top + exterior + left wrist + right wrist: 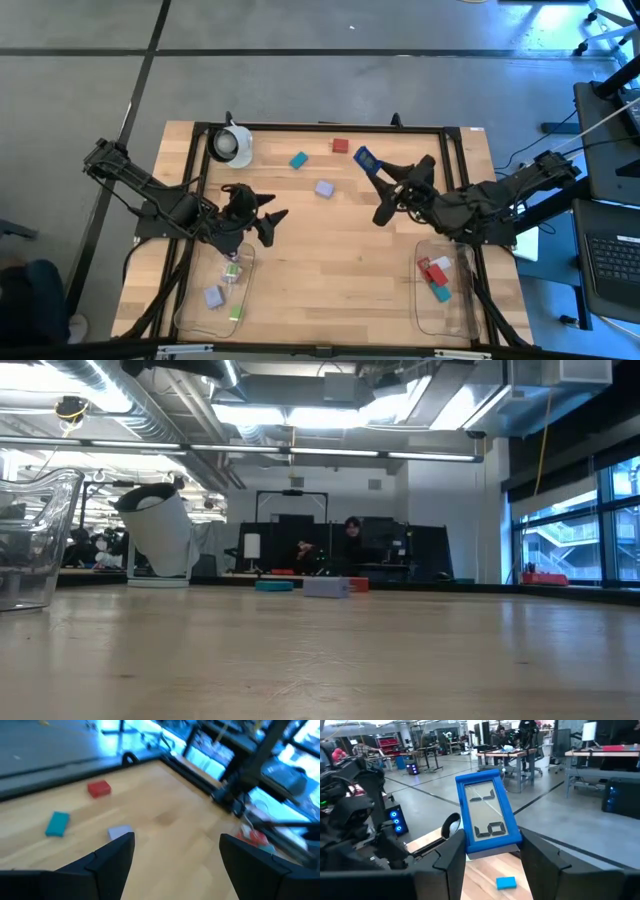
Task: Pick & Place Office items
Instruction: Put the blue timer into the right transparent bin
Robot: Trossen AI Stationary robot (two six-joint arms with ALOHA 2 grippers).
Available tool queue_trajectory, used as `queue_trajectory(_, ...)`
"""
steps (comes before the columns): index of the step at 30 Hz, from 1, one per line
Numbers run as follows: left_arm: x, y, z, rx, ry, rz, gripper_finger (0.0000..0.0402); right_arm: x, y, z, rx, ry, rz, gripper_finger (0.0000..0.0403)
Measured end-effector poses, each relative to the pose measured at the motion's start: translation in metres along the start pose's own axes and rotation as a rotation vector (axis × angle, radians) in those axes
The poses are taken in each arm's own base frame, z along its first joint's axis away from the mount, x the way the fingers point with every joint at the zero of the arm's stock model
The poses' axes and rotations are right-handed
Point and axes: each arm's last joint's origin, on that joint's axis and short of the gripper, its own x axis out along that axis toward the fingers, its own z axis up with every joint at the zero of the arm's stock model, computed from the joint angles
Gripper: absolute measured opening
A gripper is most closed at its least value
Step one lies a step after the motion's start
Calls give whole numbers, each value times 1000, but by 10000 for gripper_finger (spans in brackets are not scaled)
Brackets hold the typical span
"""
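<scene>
High view: the right gripper (372, 172), raised over the table's far middle, is closed on a dark blue piece (365, 159); the left gripper (268, 222) hangs with fingers spread and empty beside the left clear tray (190, 300), which holds a lavender piece (213, 296) and green pieces (236, 311). Loose on the wooden table (330, 260) lie a teal block (298, 160), a red block (340, 146) and a lavender block (324, 188); the right clear tray (440, 312) holds red, white and teal pieces (436, 275), partly covered by the arm. A white round object (233, 145) sits at the far left corner. Low view: neither gripper appears; the three loose blocks show only as low slivers at the far edge, and a tray wall is cut off at the side. Left wrist view: beyond the left one of the wide-apart fingers (117, 855) lie the lavender, teal and red blocks; the farther background is blurred. Right wrist view: the dark blue piece is a flat blue frame around a grey panel with dark marks, standing upright between the fingers (451, 856), its lower end in view; a teal block lies beyond on the table.
</scene>
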Motion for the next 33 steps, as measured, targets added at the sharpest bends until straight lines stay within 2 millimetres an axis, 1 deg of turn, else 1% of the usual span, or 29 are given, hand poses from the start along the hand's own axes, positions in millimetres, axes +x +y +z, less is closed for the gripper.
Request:
queue_trajectory(5,6,4,7,-23,-106,82,287,0,2,0,-46,22,77,162)
queue_trajectory(9,14,9,13,-42,-125,124,287,2,3,-2,-79,57,160,162)
queue_trajectory(14,24,15,21,-77,-154,168,287,9,-3,-10,-41,183,258,162)
queue_trajectory(18,35,23,29,-98,-180,228,287,12,-12,-25,40,372,265,162)
queue_trajectory(23,46,33,36,-125,-163,260,287,5,-23,-45,174,714,258,162)
queue_trajectory(26,51,36,39,-128,-122,248,287,-6,-25,-54,243,914,260,162)
queue_trajectory(33,58,41,41,-83,-24,202,287,-38,-21,-65,316,1205,253,162)
